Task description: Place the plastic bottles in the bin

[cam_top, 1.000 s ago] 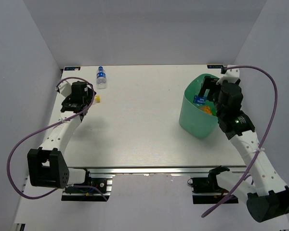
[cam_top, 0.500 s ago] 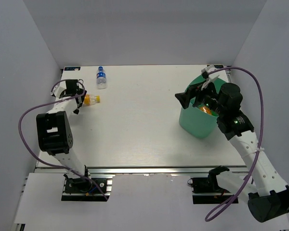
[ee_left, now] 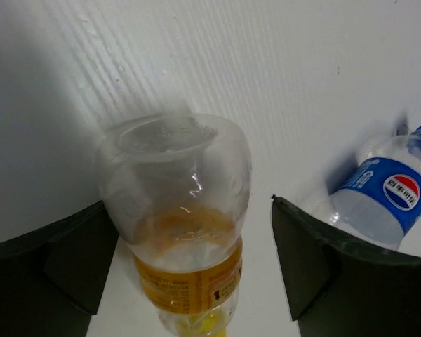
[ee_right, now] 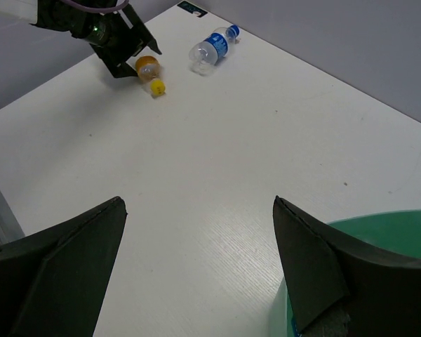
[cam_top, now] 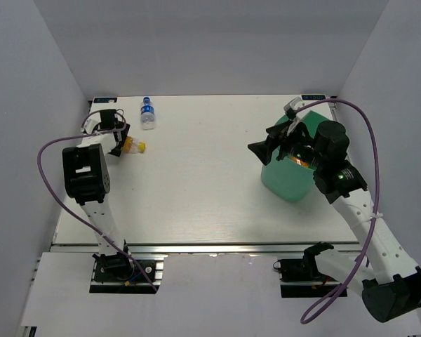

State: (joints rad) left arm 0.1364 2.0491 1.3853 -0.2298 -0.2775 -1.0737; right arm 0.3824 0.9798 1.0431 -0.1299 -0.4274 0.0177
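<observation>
Mint-green plastic marks the bin, which stands at the 3 o'clock side of the table. Two bottles lie on their sides outside it, in the 10 to 11 o'clock corner. One is the orange-banded bottle. The other is the blue-labelled bottle, toward 1 o'clock of the first.

Your left gripper brackets the orange-banded bottle from its base end with the jaws wide. The left wrist view shows a clear gap on one side and no squeeze, so nothing is held. Your right gripper hovers by the bin's 9 o'clock rim, spread wide and empty.

Judgement: the step in hand is the pickup of the orange-banded bottle. The next move calls for you to close squarely on its clear body, lift clear, then carry it across to 3 o'clock. The thin wall may buckle or the bottle may roll out, so grip gently.
</observation>
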